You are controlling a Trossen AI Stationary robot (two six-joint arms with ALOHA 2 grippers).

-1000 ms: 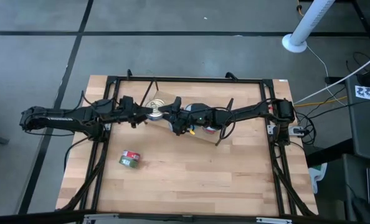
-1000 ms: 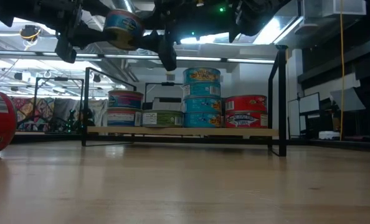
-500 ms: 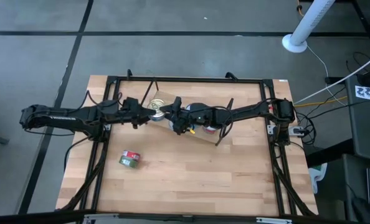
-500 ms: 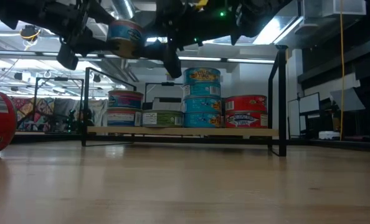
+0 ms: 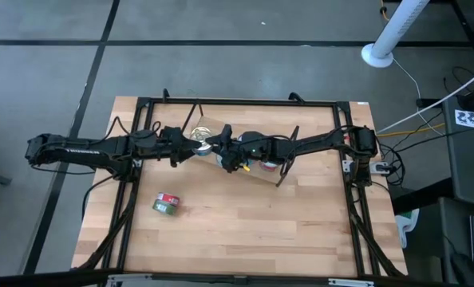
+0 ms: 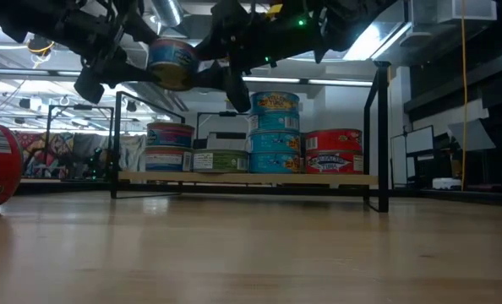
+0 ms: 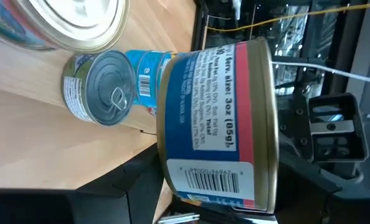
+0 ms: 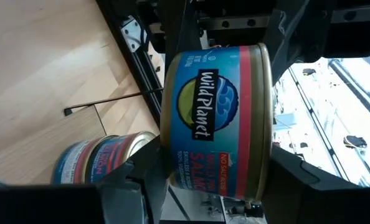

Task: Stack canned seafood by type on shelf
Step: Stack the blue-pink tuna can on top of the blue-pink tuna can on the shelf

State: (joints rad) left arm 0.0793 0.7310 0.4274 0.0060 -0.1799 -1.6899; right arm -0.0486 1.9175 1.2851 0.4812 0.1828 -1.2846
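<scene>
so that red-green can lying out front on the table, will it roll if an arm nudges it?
Probably. The red-green can seems to lie on its curved side on the tabletop, so a push across its axis would likely send it rolling. It looks like rigid metal, so it shouldn't deform. The glossy label may be a bit slippery between fingers.

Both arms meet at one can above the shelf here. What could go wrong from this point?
1. The can hangs in the air between the left gripper and right gripper; a poor handover could drop it onto the shelf.
2. The right arm hangs close beside the three-high stack and could topple it.
3. The loose can lies on its side on the table and may roll.
</scene>
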